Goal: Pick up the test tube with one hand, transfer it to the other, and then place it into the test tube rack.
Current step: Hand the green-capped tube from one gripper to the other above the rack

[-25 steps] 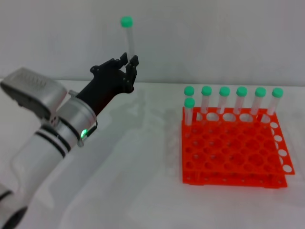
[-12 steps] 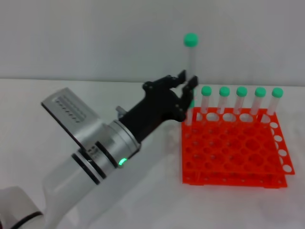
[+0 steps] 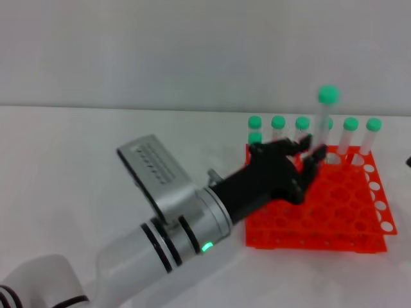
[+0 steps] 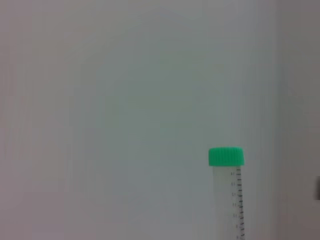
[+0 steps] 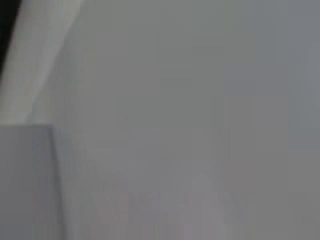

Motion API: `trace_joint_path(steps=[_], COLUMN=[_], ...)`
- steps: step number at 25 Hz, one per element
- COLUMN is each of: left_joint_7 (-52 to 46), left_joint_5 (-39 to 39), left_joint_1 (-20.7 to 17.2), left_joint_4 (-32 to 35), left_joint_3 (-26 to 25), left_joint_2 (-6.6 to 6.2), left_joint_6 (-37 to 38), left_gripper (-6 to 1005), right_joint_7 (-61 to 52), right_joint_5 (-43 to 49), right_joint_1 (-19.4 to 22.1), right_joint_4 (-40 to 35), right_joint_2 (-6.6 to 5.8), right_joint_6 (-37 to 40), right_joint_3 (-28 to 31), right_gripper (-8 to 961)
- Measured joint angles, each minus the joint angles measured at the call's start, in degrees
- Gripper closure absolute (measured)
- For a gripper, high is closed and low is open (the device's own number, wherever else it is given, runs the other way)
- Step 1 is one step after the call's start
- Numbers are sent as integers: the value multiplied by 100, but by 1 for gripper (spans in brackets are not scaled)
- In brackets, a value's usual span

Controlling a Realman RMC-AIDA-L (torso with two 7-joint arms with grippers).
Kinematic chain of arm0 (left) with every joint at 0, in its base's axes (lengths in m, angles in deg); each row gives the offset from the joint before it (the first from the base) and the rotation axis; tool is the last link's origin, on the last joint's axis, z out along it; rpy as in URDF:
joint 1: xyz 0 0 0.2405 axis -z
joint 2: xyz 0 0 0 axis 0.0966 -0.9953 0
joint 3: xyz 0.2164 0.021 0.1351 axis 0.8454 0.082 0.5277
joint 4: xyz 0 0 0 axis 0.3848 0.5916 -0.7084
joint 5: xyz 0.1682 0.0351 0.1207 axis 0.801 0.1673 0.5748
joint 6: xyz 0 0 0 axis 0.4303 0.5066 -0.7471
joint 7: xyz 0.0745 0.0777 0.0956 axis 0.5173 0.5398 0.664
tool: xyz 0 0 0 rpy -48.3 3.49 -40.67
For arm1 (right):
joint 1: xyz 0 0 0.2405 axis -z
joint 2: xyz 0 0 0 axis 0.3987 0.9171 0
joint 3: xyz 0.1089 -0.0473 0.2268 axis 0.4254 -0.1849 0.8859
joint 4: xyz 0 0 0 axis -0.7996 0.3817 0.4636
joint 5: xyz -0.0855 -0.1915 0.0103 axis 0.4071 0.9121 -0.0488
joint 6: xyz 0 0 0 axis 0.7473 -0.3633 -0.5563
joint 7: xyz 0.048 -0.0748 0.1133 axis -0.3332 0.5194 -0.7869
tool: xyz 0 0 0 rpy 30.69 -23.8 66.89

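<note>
While it hovers over the test tube rack [image 3: 321, 212], the left hand [image 3: 308, 156] grips the test tube [image 3: 323, 125] upright.

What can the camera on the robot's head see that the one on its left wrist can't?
Only the head view shows the left pincer gripping a test tube upright over the orange-red test tube rack, with a row of other green-capped tubes standing along the rack's far edge on the white table. Only the left wrist view shows the fine scale marks printed down the tube under its green cap, against a plain wall. Both views share that one held tube. The right pincer just shows at the right edge of the head view.
</note>
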Motion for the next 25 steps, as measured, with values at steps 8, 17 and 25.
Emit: trace_joint_path(steps=[8,17,25], left_joint_7=[20,37,40], left_joint_5=[620,633,659], left_joint_1=[-21,4,59], left_joint_4=[160,186,164], left_joint_3=[-5,-11,-10], left_joint_2=[23,2,9], left_joint_6=[-189,-203,-259], left_gripper=[805,805,806], right_joint_7=[-643,-1033,-1129], right_joint_5=[453,812,969], right_joint_1=[-746,-1201,-1395], right_joint_4=[516,736,738], right_joint_2=[-142,-137,-117], right_joint_6=[-185,-430,-581], right_joint_3=[-52,-86,-149], right_gripper=[191,190,190])
